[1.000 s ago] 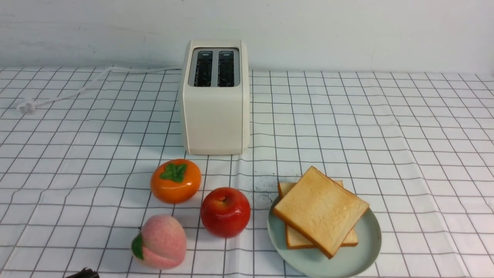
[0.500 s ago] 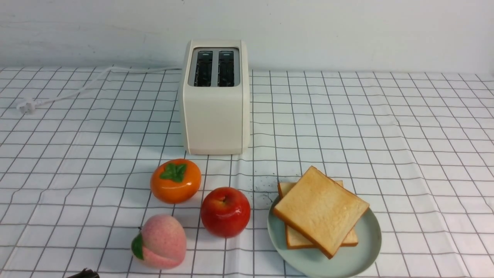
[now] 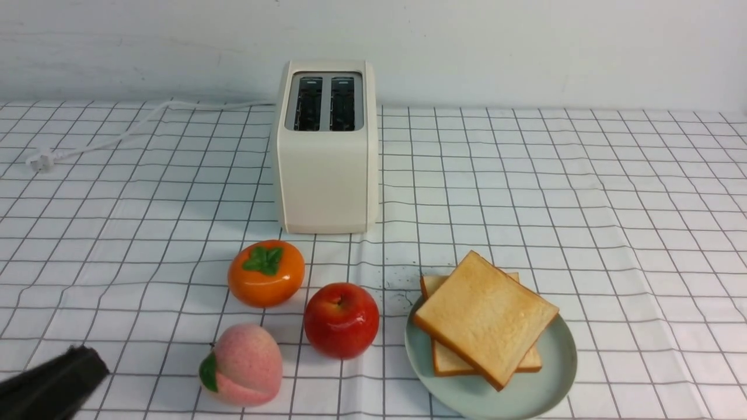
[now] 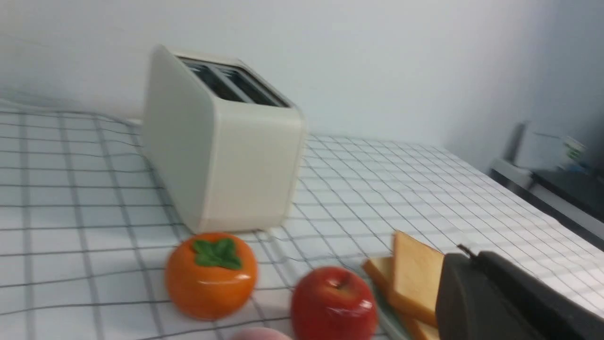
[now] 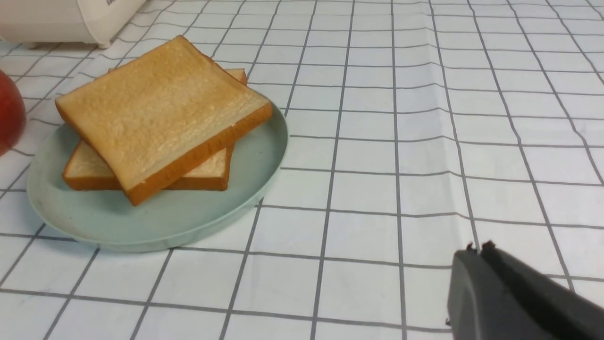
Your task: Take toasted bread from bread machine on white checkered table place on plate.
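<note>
Two slices of toasted bread (image 3: 484,318) lie stacked on the mint-green plate (image 3: 548,382) at the front right of the white checkered table (image 3: 583,192); the upper slice is turned askew. The cream bread machine (image 3: 325,169) stands at the back centre with both slots dark. My left gripper (image 3: 87,357) pokes in at the front left corner, shut and holding nothing; in its wrist view (image 4: 465,255) it hangs before the bread (image 4: 415,278). My right gripper (image 5: 476,248) is shut, holds nothing and hangs over bare cloth beside the plate (image 5: 226,208); the front view does not show it.
An orange persimmon (image 3: 266,273), a red apple (image 3: 341,320) and a pink peach (image 3: 242,364) sit in front of the bread machine, left of the plate. The white cord (image 3: 117,137) runs to a plug at the back left. A wall closes the back.
My left gripper has risen and come forward into the front view's lower left corner, where only its tip showed before. Bread, plate and fruit have not moved.
</note>
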You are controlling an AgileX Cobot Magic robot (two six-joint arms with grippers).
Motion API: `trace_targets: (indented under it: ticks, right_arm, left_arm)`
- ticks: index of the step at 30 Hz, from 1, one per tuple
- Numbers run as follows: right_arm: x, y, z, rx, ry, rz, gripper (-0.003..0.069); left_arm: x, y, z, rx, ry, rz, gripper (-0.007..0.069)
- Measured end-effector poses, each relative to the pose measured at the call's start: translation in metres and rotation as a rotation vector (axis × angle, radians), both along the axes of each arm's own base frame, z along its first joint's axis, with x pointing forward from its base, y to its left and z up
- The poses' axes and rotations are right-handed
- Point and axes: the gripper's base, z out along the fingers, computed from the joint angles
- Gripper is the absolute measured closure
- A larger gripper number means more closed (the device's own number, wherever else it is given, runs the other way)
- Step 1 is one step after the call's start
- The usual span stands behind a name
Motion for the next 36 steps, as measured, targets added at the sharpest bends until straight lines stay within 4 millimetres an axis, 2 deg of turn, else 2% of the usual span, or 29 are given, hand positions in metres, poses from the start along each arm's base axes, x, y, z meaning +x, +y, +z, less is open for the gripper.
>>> trace_targets:
  ticks: [3, 8, 13, 16, 19, 22, 36]
  right_arm:
    - [0.000, 0.000, 0.000, 0.000, 0.000, 0.000, 0.0664]
    - [0.000, 0.000, 0.000, 0.000, 0.000, 0.000, 0.0659]
    - [0.000, 0.000, 0.000, 0.000, 0.001, 0.000, 0.0656]
    - [0.000, 0.000, 0.000, 0.000, 0.001, 0.000, 0.0654]
    - [0.000, 0.000, 0.000, 0.000, 0.001, 0.000, 0.0650]
    - [0.000, 0.000, 0.000, 0.000, 0.002, 0.000, 0.0645]
    - [0.000, 0.000, 0.000, 0.000, 0.002, 0.000, 0.0628]
  left_arm:
    - [0.000, 0.008, 0.000, 0.026, -0.018, 0.117, 0.0637]
    - [-0.011, 0.023, -0.009, 0.110, -0.055, 0.353, 0.0637]
    - [-0.009, 0.028, -0.039, 0.124, 0.017, 0.433, 0.0637]
    - [-0.006, 0.028, -0.068, 0.087, 0.152, 0.427, 0.0637]
    - [-0.009, 0.027, -0.084, 0.067, 0.307, 0.413, 0.0637]
    - [-0.010, 0.027, -0.087, 0.046, 0.352, 0.415, 0.0637]
    - [-0.010, 0.027, -0.087, 0.036, 0.358, 0.418, 0.0637]
